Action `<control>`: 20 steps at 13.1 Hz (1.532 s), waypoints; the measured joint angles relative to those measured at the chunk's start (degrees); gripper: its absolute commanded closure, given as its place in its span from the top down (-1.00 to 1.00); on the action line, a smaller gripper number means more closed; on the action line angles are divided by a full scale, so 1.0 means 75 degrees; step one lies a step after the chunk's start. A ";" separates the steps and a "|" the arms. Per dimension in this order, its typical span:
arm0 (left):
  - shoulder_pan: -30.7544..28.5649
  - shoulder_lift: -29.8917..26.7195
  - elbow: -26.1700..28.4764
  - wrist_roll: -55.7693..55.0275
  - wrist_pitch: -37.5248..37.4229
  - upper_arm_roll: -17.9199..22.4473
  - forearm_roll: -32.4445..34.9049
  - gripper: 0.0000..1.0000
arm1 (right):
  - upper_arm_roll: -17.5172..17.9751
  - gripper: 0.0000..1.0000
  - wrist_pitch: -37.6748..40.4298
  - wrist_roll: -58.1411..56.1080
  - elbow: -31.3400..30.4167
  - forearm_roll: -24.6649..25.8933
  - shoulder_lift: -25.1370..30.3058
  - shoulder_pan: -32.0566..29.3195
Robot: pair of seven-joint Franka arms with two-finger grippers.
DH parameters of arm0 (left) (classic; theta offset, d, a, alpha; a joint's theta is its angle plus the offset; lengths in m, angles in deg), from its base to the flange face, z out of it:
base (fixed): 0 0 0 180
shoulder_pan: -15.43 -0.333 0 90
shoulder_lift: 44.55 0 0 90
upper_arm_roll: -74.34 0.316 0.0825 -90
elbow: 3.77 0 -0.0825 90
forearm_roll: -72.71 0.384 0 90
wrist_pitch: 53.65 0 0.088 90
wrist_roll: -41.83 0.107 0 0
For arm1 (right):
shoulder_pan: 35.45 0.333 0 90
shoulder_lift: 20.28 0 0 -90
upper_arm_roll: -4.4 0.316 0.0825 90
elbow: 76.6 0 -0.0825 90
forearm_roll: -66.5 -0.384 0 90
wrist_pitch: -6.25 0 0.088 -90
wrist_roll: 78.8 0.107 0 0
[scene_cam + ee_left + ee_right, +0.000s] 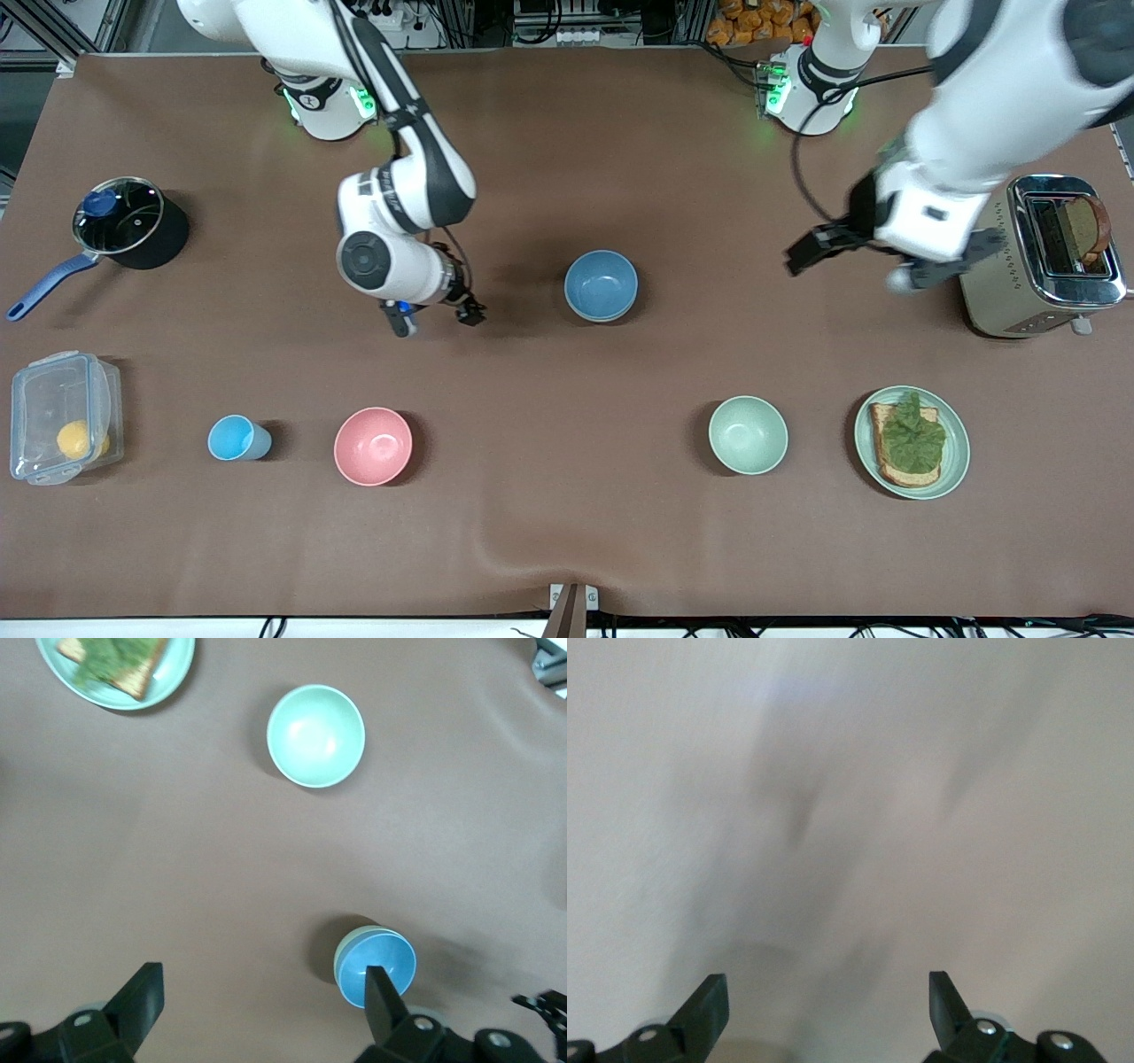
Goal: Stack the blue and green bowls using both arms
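The blue bowl [601, 283] stands mid-table, nested inside the pale green bowl. In the left wrist view the green bowl's rim [340, 958] shows around the blue bowl [385, 961]. My right gripper [436, 321] is open and empty, low over bare table beside the stack, toward the right arm's end. The right wrist view [826, 1001] shows only blurred tablecloth between its fingers. My left gripper [843, 273] is open and empty, high over the table between the stack and the toaster. It also shows in the left wrist view [263, 1001].
A mint-green bowl [748, 434] and a plate with toast [955, 461] stand nearer the camera. A pink bowl [373, 446], a light-blue cup [237, 438] and a plastic box [62, 430] line the right arm's end. A pot [133, 226] and a toaster [1045, 257] stand farther back.
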 measured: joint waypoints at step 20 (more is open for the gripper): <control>0.0126 -0.0102 -0.0865 0.3745 -0.1154 0.1583 0.1003 1.00 | -0.1543 1.00 0.3125 -0.8258 0.2013 0.2195 0.1113 -0.3760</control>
